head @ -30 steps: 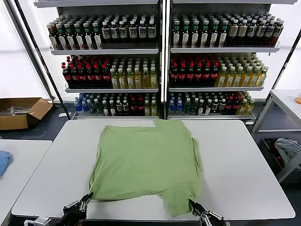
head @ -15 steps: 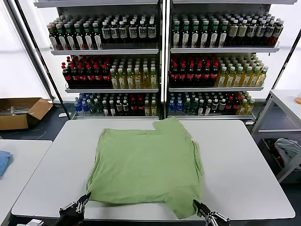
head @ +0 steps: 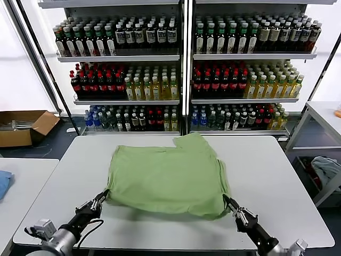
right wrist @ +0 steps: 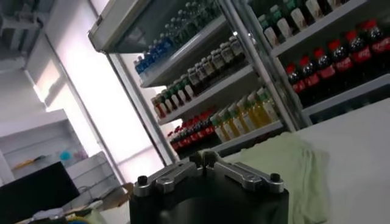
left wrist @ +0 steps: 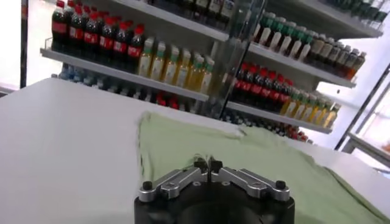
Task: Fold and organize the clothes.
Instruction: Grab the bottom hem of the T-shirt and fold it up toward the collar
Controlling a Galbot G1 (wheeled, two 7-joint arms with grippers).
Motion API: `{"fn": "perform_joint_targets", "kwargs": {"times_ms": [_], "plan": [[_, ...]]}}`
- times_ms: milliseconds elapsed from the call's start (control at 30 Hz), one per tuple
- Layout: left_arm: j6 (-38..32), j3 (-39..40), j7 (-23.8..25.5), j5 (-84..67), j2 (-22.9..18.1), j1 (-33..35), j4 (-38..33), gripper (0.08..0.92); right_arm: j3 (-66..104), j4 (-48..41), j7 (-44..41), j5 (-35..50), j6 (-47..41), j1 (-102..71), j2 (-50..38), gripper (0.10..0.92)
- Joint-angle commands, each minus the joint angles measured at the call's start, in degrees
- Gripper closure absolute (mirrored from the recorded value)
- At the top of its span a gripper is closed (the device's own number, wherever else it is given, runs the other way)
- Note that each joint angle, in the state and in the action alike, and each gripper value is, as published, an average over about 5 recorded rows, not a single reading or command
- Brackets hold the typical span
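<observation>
A light green shirt lies plain side up in the middle of the white table, its collar end toward the right. Its near side hangs raised off the table and casts a shadow beneath. My left gripper is shut on the near left corner of the shirt. At the near right corner my right gripper is shut on the cloth too. In the left wrist view the closed left gripper points at the green shirt. The right wrist view shows the right gripper closed, with the shirt beyond it.
Shelves of bottles stand behind the table. A cardboard box sits on the floor at the left. A second table at the left holds a blue cloth. More clothes lie low at the right.
Both grippers have risen from the table's near edge and moved toward the shelves, carrying the shirt's near side up and forward. That side now hangs above the table.
</observation>
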Motion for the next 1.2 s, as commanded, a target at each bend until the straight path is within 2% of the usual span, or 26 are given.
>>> {"fn": "perform_joint_targets", "kwargs": {"times_ms": [33, 333, 433, 533, 900, 1200], "plan": [[-0.2, 5.33, -1.64, -4.23, 2.39, -14.23, 14.25, 0.914, -5.38, -13.38, 5.0, -1.85, 0.29, 15.96, -3.27, 0.919], [-0.43, 7.62, -1.5, -0.57, 1.56, -18.17, 19.58, 0.915, -12.59, -17.9, 7.2, -7.92, -0.69, 22.67, -4.97, 0.918], [-0.43, 7.19, -1.55, 0.06, 1.42, -17.18, 18.72, 0.914, -13.38, -16.48, 7.63, -10.4, -1.73, 22.41, -5.54, 0.881], [-0.46, 6.05, -1.94, 0.13, 1.43, -15.85, 17.27, 0.889, -12.68, -13.86, 8.86, -11.58, -2.81, 21.12, -6.04, 0.802], [-0.26, 2.73, -3.17, 3.27, 0.98, -8.67, 10.69, 0.583, -6.43, 0.69, 18.7, -20.25, -8.69, 9.32, -6.63, 0.482], [0.51, 4.16, -3.47, 7.37, 0.52, -7.25, 12.66, 0.323, -5.85, 5.52, 21.65, -26.58, -12.18, 2.15, -5.28, 0.236]]}}
